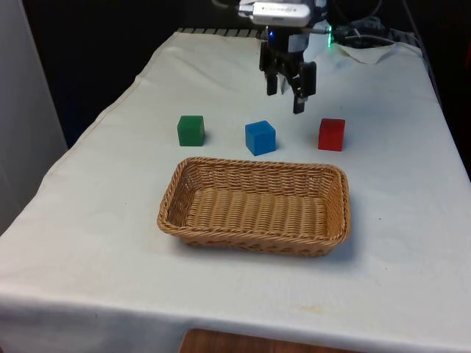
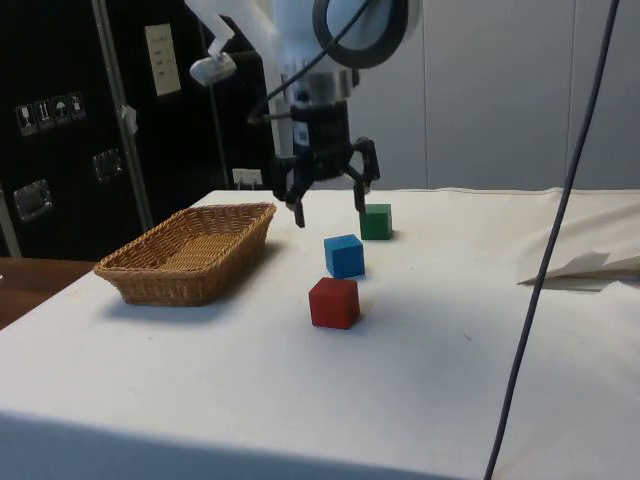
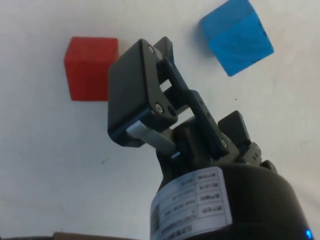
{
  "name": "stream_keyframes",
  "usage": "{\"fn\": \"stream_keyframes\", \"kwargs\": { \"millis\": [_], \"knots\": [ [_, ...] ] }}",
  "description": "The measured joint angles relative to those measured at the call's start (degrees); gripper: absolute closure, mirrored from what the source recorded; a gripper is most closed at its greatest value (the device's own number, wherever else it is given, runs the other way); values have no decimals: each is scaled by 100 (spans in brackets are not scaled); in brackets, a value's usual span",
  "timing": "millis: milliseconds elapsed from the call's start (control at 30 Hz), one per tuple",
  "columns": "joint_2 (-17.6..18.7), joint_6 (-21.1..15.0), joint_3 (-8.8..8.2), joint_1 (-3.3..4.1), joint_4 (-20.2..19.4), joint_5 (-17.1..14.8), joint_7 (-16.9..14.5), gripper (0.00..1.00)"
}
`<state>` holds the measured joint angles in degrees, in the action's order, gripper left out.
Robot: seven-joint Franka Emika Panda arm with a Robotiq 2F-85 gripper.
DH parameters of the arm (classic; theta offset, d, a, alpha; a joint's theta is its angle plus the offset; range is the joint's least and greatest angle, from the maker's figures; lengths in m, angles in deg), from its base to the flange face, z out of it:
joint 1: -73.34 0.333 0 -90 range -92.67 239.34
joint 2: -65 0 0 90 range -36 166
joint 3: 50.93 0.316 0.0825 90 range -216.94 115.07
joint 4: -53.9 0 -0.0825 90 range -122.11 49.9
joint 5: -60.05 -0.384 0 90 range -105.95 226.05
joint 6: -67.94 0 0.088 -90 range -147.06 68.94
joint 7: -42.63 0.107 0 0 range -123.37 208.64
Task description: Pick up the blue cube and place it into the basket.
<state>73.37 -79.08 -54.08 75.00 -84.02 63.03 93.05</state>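
Evidently still at the approach step, the black two-finger gripper [image 1: 288, 94] hung spread wide and empty above the white cloth, to the right of the small blue cube [image 1: 260, 137] standing between its green and red neighbours just beyond the woven wicker basket [image 1: 329, 207], so the next move called for centring over it and descending.

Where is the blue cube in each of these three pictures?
Front view: blue cube is the middle of three, behind the basket.
Side view: blue cube sits between green cube and red cube.
Wrist view: blue cube beyond the hand.
Shared landmark: red cube.
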Motion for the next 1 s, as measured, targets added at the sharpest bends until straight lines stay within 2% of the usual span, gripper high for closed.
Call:
{"fn": "stream_keyframes", "kwargs": {
  "millis": [233, 567, 1000],
  "knots": [
    [229, -189, -92, -23, 0, -183, -115, 0],
    [636, -527, -235, -46, 11, -292, -120, 0],
    [802, -796, -286, -52, 6, -292, -109, 0]
  ]
}}
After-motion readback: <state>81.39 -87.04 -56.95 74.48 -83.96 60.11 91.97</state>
